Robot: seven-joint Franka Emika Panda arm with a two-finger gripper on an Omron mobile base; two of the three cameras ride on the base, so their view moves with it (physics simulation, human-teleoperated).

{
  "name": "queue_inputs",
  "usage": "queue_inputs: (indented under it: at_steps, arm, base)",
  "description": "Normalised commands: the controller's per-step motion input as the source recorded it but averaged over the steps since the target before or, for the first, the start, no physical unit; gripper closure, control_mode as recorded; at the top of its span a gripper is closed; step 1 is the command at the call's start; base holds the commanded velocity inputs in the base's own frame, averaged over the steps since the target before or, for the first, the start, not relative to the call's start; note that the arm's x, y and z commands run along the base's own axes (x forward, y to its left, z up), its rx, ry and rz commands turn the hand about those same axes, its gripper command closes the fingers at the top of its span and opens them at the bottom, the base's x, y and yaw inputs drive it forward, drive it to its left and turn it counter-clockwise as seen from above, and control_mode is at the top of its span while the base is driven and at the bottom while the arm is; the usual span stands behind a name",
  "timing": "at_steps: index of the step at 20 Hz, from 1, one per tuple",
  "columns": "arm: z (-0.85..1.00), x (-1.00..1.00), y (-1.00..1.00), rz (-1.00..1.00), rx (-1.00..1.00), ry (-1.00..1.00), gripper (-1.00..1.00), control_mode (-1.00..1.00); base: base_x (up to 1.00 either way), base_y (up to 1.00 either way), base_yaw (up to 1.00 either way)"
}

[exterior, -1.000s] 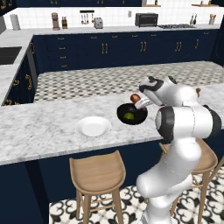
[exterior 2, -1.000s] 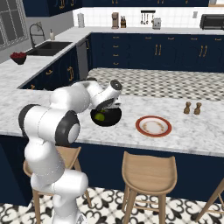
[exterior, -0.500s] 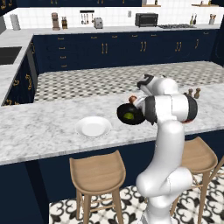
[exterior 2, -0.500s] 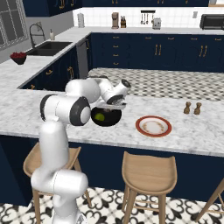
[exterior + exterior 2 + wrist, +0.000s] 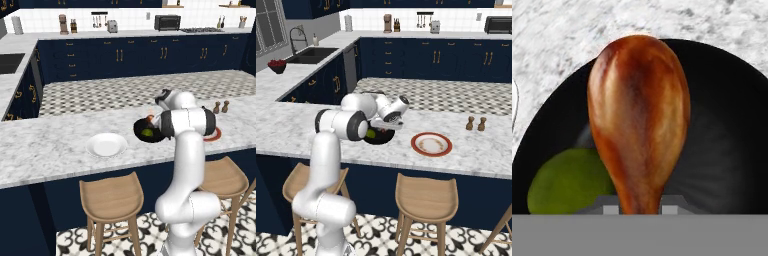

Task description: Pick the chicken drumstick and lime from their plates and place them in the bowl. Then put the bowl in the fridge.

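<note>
My gripper [image 5: 640,209] is shut on the narrow end of the chicken drumstick [image 5: 639,115], a glossy reddish-brown piece that hangs just above the black bowl [image 5: 722,135]. The lime [image 5: 569,182] lies inside the bowl, beside the drumstick's lower end. In the left base view the bowl [image 5: 149,131] sits on the marble island with the lime [image 5: 147,133] in it and the drumstick [image 5: 150,118] over its far rim. In the right base view the gripper [image 5: 392,122] hovers over the bowl [image 5: 378,136]. The plain white plate [image 5: 106,145] and the red-rimmed plate [image 5: 431,144] flank the bowl.
Two small shakers [image 5: 476,123] stand on the island past the red-rimmed plate. Wooden stools [image 5: 426,197] line the island's near side. Navy cabinets, a sink [image 5: 316,54] and a microwave [image 5: 167,22] run along the far counters.
The arm's elbow and upper links have swung up and stand more upright. The hand has stayed over the bowl with the drumstick still in its grip.
</note>
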Motion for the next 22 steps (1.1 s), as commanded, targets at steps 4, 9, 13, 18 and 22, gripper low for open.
queue_inputs:
  at_steps: [4, 9, 13, 18, 22]
  arm:
    - [-0.29, 0.06, 0.04, 0.00, 0.00, 0.08, 1.00, -1.00]
    - [-0.13, 0.15, 0.17, 0.00, 0.00, 0.07, -1.00, -1.00]
    - [0.02, 0.03, 0.26, 0.00, -0.04, 0.01, -1.00, -1.00]
    - [0.16, -0.15, 0.08, 0.00, -0.04, 0.00, -1.00, -1.00]
    - [0.55, -0.49, 0.01, -0.01, -0.03, -0.06, -1.00, -1.00]
  base:
    - [0.00, 0.00, 0.00]
    - [0.00, 0.00, 0.00]
    - [0.00, 0.00, 0.00]
    - [0.00, 0.00, 0.00]
    - [0.00, 0.00, 0.00]
